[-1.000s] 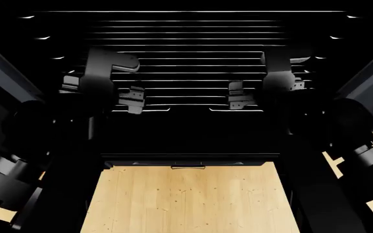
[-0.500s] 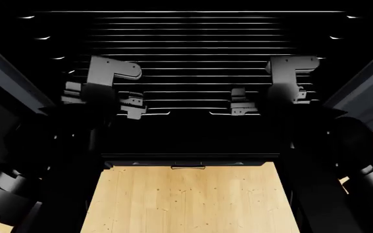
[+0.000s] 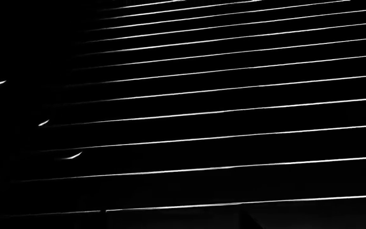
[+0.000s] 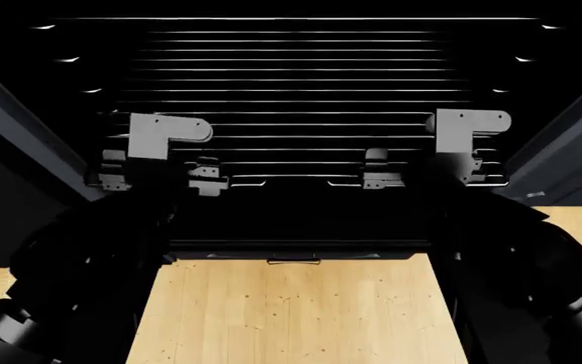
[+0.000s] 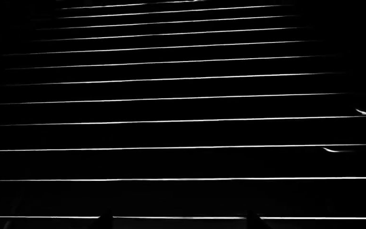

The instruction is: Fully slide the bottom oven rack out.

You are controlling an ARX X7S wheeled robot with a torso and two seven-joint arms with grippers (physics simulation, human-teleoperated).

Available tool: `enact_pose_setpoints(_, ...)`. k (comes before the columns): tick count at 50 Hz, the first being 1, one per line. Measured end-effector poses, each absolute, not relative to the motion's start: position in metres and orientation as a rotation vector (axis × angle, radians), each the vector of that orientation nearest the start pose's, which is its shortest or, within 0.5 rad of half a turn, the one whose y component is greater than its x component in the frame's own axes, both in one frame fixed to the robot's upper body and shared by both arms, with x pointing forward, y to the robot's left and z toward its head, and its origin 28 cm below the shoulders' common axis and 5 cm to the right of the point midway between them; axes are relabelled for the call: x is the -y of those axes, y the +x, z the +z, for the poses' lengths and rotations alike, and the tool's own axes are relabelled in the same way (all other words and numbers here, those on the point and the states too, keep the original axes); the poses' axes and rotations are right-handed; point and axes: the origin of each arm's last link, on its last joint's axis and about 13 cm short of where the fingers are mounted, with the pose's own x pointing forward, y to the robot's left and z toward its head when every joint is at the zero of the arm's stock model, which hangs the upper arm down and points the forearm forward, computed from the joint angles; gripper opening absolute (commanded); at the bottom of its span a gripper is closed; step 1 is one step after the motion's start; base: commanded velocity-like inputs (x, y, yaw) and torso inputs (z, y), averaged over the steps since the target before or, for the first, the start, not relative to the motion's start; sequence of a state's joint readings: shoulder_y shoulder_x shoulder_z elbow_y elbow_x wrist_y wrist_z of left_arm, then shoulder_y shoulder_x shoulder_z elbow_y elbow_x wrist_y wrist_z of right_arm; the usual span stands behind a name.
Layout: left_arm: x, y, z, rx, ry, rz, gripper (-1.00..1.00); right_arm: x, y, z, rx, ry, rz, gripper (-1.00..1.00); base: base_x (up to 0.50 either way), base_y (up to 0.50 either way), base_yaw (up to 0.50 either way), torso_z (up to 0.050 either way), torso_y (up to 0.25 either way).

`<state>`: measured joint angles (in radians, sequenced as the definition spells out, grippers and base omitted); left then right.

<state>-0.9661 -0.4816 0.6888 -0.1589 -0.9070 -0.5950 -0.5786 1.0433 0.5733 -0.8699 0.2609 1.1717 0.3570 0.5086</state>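
Note:
The bottom oven rack (image 4: 291, 114) fills the dark cavity of the oven (image 4: 28, 129) as a row of thin silvery bars. Its front rail has a dipped centre notch (image 4: 296, 182). My left gripper (image 4: 160, 180) and right gripper (image 4: 423, 178) sit at the front rail, one on each side of the notch. Both have their fingers spread wide along the rail. In the left wrist view the rack (image 3: 234, 109) runs across, and the left gripper (image 3: 173, 212) shows dark fingertips crossing the nearest bar. In the right wrist view the rack (image 5: 170, 98) and right gripper (image 5: 177, 218) look the same.
The open oven door's front edge (image 4: 301, 249) lies below the rack, with light wooden floor (image 4: 291, 318) beyond it. Dark oven side frames slant in at both sides. My black arms fill the lower corners of the head view.
Both grippers have drawn back toward me, lower in the head view. The rack's front rail has come forward with them.

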Motion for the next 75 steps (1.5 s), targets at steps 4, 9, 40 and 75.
enact_pose_setpoints(4,-0.219,0.341,0.172,-0.157,0.081,0.024,1.00,0.127,0.347,0.175,-0.155,0.080,0.049,1.00,0.00,0.00,0.00,-0.005,-0.018)
enact_pose_setpoints(9,-0.220,0.340,0.167,-0.143,0.048,0.022,1.00,0.128,0.346,0.171,-0.134,0.115,0.051,1.00,0.00,0.00,0.00,-0.007,-0.017)
enact_pose_setpoints(40,-0.222,0.330,0.154,-0.105,-0.010,0.014,1.00,0.134,0.326,0.163,-0.128,0.170,0.064,1.00,0.00,0.00,0.00,-0.006,-0.015)
enact_pose_setpoints(75,-0.224,0.310,0.148,-0.117,0.000,-0.014,1.00,0.140,0.299,0.155,-0.148,0.199,0.094,1.00,-0.01,0.00,0.00,-0.006,-0.016)
